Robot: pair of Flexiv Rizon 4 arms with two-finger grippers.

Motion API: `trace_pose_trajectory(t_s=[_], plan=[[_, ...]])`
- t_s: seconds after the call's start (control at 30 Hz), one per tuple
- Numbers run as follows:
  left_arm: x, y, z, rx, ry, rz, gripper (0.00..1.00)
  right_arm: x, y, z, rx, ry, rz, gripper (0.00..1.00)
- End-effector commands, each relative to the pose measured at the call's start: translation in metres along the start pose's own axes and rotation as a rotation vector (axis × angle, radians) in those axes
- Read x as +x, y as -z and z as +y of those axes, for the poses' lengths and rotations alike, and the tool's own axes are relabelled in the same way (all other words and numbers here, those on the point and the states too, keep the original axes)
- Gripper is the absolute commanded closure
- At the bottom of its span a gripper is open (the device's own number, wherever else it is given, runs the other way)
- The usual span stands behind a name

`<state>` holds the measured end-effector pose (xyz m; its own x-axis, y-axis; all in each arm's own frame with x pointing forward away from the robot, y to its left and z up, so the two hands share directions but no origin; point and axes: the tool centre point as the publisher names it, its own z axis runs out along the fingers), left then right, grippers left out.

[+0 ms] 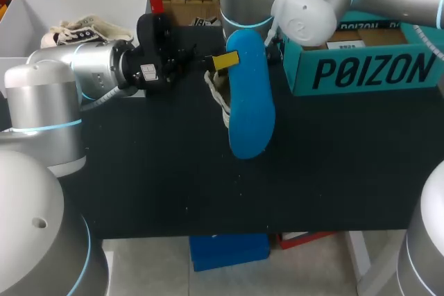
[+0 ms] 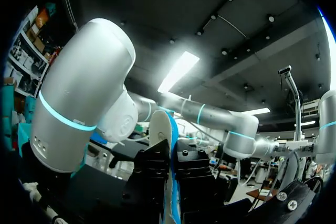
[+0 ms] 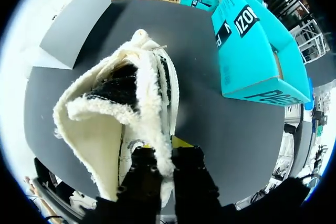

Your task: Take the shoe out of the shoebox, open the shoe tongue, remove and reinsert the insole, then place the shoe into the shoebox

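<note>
A blue insole [image 1: 251, 102] hangs over the middle of the black table, and my left gripper [image 1: 225, 60] is shut on its upper end. In the left wrist view the insole [image 2: 161, 129] stands on edge between the black fingers of that gripper [image 2: 169, 182]. The shoe [image 3: 126, 103] is white with a fleece lining and its mouth spread open. My right gripper [image 3: 161, 169] is shut on the fleece edge of its collar. From the head camera only part of the shoe's pale collar edge and inside shows beside the insole; the right gripper is hidden under its arm. The teal shoebox [image 1: 361, 67] stands open at the back right.
A white box [image 1: 41, 12] at the back left holds another white shoe [image 1: 83, 32]. The teal shoebox [image 3: 257, 51] lies ahead of the right gripper, off to one side. The black tabletop [image 1: 208, 185] extends toward the front edge.
</note>
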<state>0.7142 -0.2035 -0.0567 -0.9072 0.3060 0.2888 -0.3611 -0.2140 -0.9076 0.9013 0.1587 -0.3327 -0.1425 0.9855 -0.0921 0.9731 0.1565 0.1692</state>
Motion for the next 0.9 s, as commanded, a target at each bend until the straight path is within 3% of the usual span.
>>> trace_pose_trajectory(t_s=[0.03, 0.63, 0.9], plan=[[0.0, -0.001, 0.001, 0.0, -0.001, -0.003, 1.0, 0.007, -0.002, -0.012, -0.023, -0.005, 0.003, 1.0], [0.0, -0.001, 0.001, 0.0, -0.001, -0.003, 1.0, 0.018, -0.042, -0.021, -0.002, -0.09, 0.013, 1.0], [0.0, -0.001, 0.001, 0.0, -0.001, -0.003, 1.0, 0.019, -0.067, -0.035, 0.019, -0.089, 0.011, 1.0]])
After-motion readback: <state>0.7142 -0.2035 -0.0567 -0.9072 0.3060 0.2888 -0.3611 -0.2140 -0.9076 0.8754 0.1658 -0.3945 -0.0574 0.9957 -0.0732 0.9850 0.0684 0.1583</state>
